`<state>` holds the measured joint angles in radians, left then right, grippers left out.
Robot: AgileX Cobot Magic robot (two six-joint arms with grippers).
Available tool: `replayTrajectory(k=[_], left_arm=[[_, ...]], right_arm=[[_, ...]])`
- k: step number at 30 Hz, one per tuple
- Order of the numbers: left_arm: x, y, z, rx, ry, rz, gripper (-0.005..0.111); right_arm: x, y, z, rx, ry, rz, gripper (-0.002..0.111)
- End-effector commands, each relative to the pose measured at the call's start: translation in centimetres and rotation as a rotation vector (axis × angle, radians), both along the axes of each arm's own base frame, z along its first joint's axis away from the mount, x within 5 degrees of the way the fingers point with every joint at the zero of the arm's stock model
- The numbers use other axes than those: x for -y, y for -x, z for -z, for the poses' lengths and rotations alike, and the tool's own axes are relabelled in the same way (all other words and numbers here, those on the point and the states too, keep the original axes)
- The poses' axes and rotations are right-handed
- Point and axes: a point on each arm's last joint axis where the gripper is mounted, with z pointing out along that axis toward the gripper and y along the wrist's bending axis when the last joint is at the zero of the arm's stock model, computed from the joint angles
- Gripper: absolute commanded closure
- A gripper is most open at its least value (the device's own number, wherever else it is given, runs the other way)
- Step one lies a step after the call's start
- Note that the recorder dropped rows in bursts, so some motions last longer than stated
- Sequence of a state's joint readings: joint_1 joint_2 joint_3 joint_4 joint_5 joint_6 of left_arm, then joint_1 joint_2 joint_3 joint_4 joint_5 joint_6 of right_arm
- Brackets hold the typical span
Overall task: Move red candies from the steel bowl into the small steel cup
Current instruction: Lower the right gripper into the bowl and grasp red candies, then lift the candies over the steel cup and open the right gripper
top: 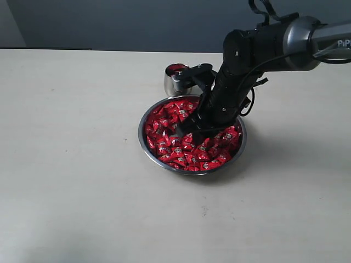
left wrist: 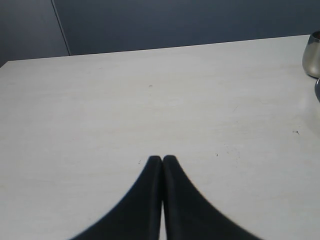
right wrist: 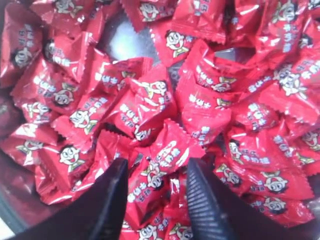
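The steel bowl (top: 143,143) sits mid-table, heaped with red candies (top: 170,148). Behind it stands the small steel cup (top: 174,81), with red showing inside it. My right gripper (top: 189,131) reaches down into the pile. In the right wrist view it (right wrist: 156,165) is open, its two dark fingers straddling one red candy (right wrist: 157,175) among many others; a patch of bare bowl bottom (right wrist: 122,42) shows. In the left wrist view my left gripper (left wrist: 162,158) is shut and empty over bare table, with the cup (left wrist: 312,55) at the frame's edge.
The pale tabletop (top: 71,164) spreads wide around the bowl. A dark wall runs behind the table's far edge (top: 109,50). The right arm (top: 285,41) comes in from the right, passing over the bowl's rim close to the cup.
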<state>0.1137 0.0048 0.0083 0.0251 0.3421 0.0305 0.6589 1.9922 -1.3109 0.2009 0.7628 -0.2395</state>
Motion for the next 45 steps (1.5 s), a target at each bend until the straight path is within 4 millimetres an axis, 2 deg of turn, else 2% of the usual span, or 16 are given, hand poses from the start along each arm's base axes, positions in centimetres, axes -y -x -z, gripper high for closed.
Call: replayTrajectory(k=[1, 8, 11, 17, 19, 23, 24, 28, 39, 45], left_arm=[[0.0, 0.0, -0.3, 0.018, -0.003, 0.005, 0.106], [0.0, 0.0, -0.3, 0.018, -0.003, 0.005, 0.106], [0.0, 0.0, -0.3, 0.018, -0.003, 0.005, 0.106], [0.0, 0.0, -0.3, 0.018, -0.003, 0.005, 0.106], [0.0, 0.0, -0.3, 0.018, -0.003, 0.005, 0.106], [0.0, 0.0, -0.3, 0.018, -0.003, 0.005, 0.106], [0.0, 0.0, -0.3, 0.018, -0.003, 0.005, 0.106], [0.0, 0.0, -0.3, 0.018, -0.003, 0.005, 0.106], [0.0, 0.0, -0.3, 0.018, -0.003, 0.005, 0.106], [0.0, 0.0, -0.3, 0.018, -0.003, 0.005, 0.106]], right_arm=[[0.0, -0.2, 0.8, -0.002, 0.013, 0.017, 0.07], [-0.2, -0.5, 3.1, -0.022, 0.031, 0.03, 0.066], [-0.3, -0.6, 3.3, -0.012, 0.023, 0.035, 0.061], [-0.3, -0.7, 3.4, -0.008, 0.02, 0.036, 0.062], [-0.3, -0.7, 3.4, -0.006, 0.023, 0.035, 0.071], [-0.3, -0.7, 3.4, -0.004, 0.025, 0.033, 0.109], [-0.3, -0.7, 3.3, -0.002, 0.024, 0.033, 0.108], [-0.1, -0.5, 1.9, 0.009, 0.012, 0.03, 0.106], [0.3, 0.0, -5.1, 0.157, -0.109, 0.036, 0.106], [-0.8, -1.6, -7.4, 0.313, -0.221, 0.06, 0.106]])
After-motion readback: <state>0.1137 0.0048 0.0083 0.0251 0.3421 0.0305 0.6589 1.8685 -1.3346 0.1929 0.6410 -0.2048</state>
